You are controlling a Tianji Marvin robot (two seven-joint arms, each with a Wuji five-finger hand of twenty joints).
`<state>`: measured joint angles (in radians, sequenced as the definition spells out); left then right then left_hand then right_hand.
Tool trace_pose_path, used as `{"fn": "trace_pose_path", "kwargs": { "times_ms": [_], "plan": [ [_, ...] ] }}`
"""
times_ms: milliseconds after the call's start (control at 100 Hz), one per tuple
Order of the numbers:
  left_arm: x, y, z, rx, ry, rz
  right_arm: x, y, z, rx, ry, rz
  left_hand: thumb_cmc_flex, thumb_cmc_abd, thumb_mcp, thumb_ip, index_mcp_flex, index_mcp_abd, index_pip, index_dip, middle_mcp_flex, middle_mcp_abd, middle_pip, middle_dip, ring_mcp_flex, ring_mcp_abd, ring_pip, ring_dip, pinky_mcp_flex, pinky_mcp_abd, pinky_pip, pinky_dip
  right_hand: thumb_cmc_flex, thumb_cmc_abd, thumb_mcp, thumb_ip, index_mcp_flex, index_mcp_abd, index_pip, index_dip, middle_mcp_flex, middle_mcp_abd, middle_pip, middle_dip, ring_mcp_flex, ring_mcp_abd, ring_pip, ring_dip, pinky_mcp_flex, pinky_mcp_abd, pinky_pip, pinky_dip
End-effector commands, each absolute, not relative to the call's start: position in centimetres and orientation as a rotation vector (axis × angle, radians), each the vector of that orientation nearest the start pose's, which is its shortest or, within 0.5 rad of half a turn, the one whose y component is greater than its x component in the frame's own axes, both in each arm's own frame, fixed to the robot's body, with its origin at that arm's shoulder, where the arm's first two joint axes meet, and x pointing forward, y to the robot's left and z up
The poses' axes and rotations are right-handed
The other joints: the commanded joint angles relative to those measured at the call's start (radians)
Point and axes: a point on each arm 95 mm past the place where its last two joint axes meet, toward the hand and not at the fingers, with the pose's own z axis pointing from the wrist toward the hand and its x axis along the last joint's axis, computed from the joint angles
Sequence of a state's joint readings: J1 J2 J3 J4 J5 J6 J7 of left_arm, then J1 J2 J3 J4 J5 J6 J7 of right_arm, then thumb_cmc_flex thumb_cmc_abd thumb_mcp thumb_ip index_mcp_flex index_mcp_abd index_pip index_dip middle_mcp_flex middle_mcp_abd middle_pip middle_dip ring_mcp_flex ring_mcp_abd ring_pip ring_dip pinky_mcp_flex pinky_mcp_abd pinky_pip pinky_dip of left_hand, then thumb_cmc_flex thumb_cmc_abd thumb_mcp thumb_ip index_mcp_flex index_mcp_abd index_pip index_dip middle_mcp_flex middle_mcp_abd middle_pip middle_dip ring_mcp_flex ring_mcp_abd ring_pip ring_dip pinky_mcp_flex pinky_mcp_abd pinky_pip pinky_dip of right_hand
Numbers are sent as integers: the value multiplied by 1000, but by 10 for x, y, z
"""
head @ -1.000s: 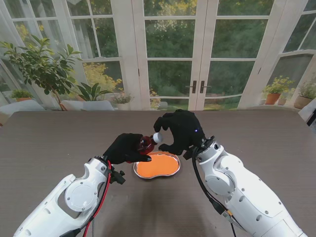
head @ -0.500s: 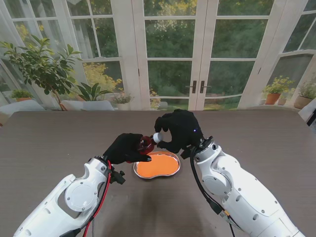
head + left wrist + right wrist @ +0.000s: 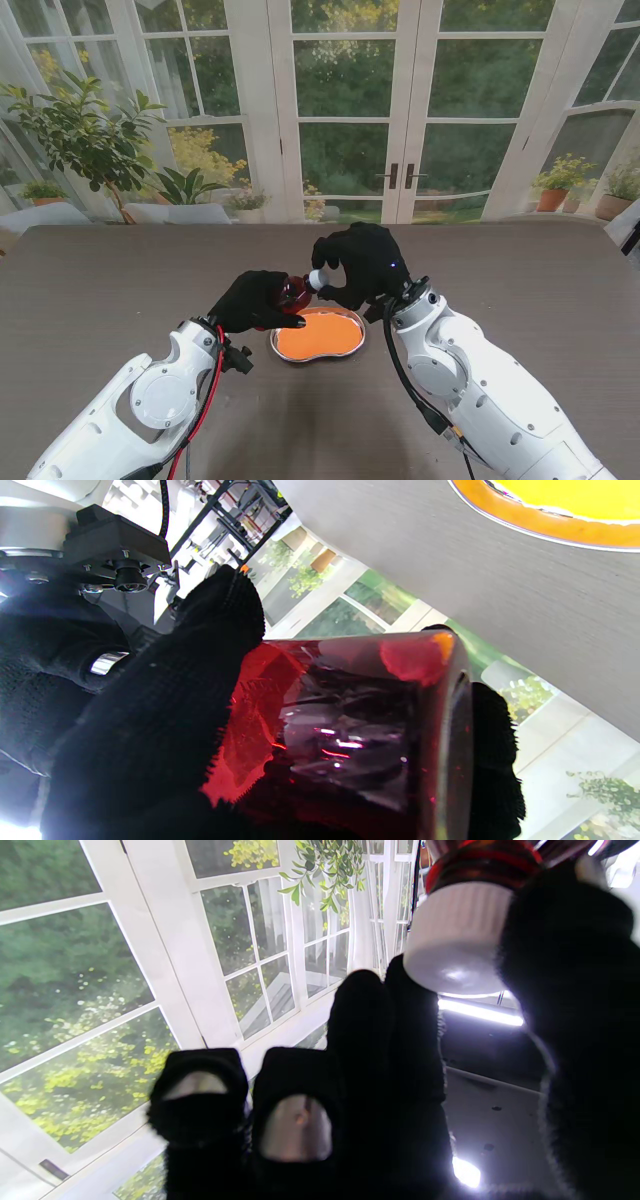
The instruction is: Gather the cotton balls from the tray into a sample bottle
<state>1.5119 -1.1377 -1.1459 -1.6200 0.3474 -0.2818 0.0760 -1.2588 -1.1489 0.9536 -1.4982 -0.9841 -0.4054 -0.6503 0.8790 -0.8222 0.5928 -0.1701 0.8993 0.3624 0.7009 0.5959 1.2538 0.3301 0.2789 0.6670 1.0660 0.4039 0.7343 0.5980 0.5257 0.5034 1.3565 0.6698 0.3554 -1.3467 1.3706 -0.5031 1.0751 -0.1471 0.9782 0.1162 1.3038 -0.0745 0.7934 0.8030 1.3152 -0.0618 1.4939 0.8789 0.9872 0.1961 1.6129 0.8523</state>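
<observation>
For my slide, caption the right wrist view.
Black-gloved right hand grips the ribbed white plastic cap on the dark red sample bottle, garden windows behind.

The dark red translucent sample bottle (image 3: 293,292) sat mostly hidden inside the black-gloved left robot hand (image 3: 255,300). There were no cotton balls in the orange kidney-shaped metal tray (image 3: 318,335).

The right hand (image 3: 362,262) is still, holding the white cap (image 3: 318,279) of the red bottle (image 3: 293,292).
</observation>
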Motion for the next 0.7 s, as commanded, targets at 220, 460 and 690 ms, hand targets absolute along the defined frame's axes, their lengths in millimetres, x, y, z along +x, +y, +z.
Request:
{"fn": "trace_pose_path", "kwargs": {
  "times_ms": [220, 460, 690],
  "plan": [
    [401, -55, -283, -1521, 1184, -2291, 420, 102, -223, 471, 1150, 2311, 187, 263, 310, -9, 149, -210, 104, 5, 39, -50, 18, 8, 15, 26, 23, 3, -24, -21, 19, 24, 158, -65, 72, 10, 23, -171, 124, -1, -9, -29, -53, -13, 5, -56, -14, -11, 14, -25, 46, -7],
    [401, -55, -283, -1521, 1183, -2290, 420, 103, -223, 461, 1146, 2313, 187, 263, 310, -9, 148, -210, 104, 5, 38, -48, 17, 8, 13, 27, 22, 3, -24, -21, 19, 24, 149, -99, 84, 11, 32, -174, 88, 31, -20, -30, -49, -7, 7, -68, -20, -13, 14, -42, 43, -7],
    [401, -55, -283, -1519, 1186, -2289, 421, 102, -222, 460, 1151, 2316, 187, 265, 309, -9, 148, -210, 104, 5, 38, -51, 17, 8, 14, 26, 22, 2, -24, -21, 19, 24, 168, -92, 85, 10, 33, -174, 108, 23, -12, -34, -46, -13, 6, -68, -15, -11, 17, -40, 44, -6]
  ]
}}
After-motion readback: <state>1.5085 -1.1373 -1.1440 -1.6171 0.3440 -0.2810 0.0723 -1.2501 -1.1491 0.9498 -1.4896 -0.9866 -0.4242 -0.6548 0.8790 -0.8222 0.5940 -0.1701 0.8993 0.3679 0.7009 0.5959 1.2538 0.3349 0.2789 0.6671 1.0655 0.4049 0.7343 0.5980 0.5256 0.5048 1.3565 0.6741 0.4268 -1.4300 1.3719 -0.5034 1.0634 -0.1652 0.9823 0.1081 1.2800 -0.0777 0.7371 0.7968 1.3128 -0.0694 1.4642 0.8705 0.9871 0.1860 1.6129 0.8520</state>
